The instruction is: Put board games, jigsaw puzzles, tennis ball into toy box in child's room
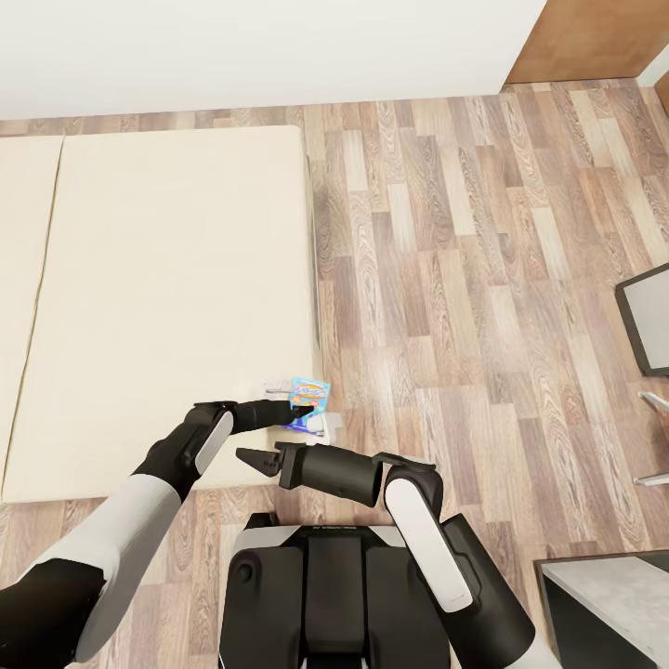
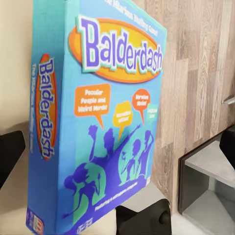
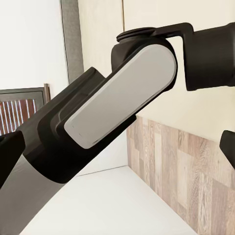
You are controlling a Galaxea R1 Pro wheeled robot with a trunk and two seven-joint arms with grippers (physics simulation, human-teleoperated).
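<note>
We saw the small blue board game (image 1: 309,394), lettered Balderdash, at the near right corner of the bed (image 1: 167,297), at the mattress edge beside the open left gripper (image 1: 299,405). In the left wrist view the blue box (image 2: 103,122) stood close before the camera, with a dark finger (image 2: 147,220) beneath its lower edge and another dark shape at the side; we judged the left gripper not clamped on it, its fingers spread wide at the two sides of the view. A small white thing (image 1: 275,382) lay just beside the box on the mattress, too small for us to make out.

The right gripper (image 1: 253,458) hung near the bed's front edge, just beside the left forearm, with its two dark fingertips spread apart and nothing between them. In the right wrist view the left arm's grey-and-black link (image 3: 117,93) crossed in front of the beige mattress and the wood floor (image 3: 181,171).

Around the bed we saw plank floor (image 1: 483,279), a white wall behind, and a dark-framed grey piece (image 1: 650,321) cut off at the right edge of the head view. A grey-topped dark cabinet (image 1: 613,595) was cut off at the lower right corner. The robot's dark base (image 1: 325,595) stood at the bottom.
</note>
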